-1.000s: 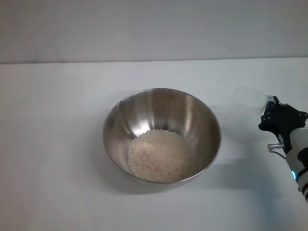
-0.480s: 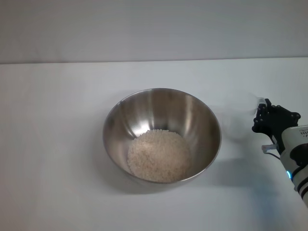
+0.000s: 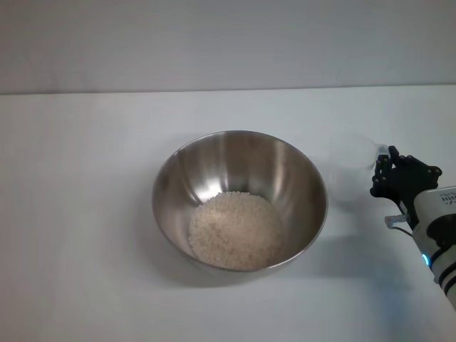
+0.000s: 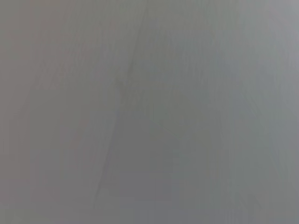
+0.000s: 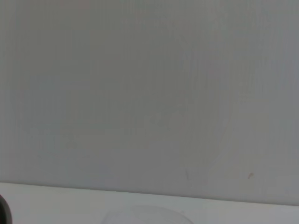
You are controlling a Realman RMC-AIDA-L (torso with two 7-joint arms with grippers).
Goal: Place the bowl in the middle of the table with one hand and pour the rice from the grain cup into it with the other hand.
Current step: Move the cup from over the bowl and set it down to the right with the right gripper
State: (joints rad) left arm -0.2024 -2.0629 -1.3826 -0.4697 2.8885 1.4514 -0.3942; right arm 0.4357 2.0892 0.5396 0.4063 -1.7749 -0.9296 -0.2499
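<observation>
The steel bowl [image 3: 239,187] stands in the middle of the white table [image 3: 78,214] and holds a pale heap of rice [image 3: 235,229]. My right gripper [image 3: 382,172] is just right of the bowl, shut on the translucent grain cup [image 3: 349,171]. The cup is roughly upright and looks empty. I cannot tell whether it touches the table. A faint curve of the cup's rim [image 5: 140,215] shows in the right wrist view. My left gripper is out of view; the left wrist view shows only a plain grey surface.
A grey wall [image 3: 228,43] rises behind the table's far edge. The right arm [image 3: 442,242] comes in from the lower right corner, with bare white tabletop around the bowl.
My right gripper has moved left toward the bowl and a little lower, carrying the cup with it. The bowl and the rice have not moved.
</observation>
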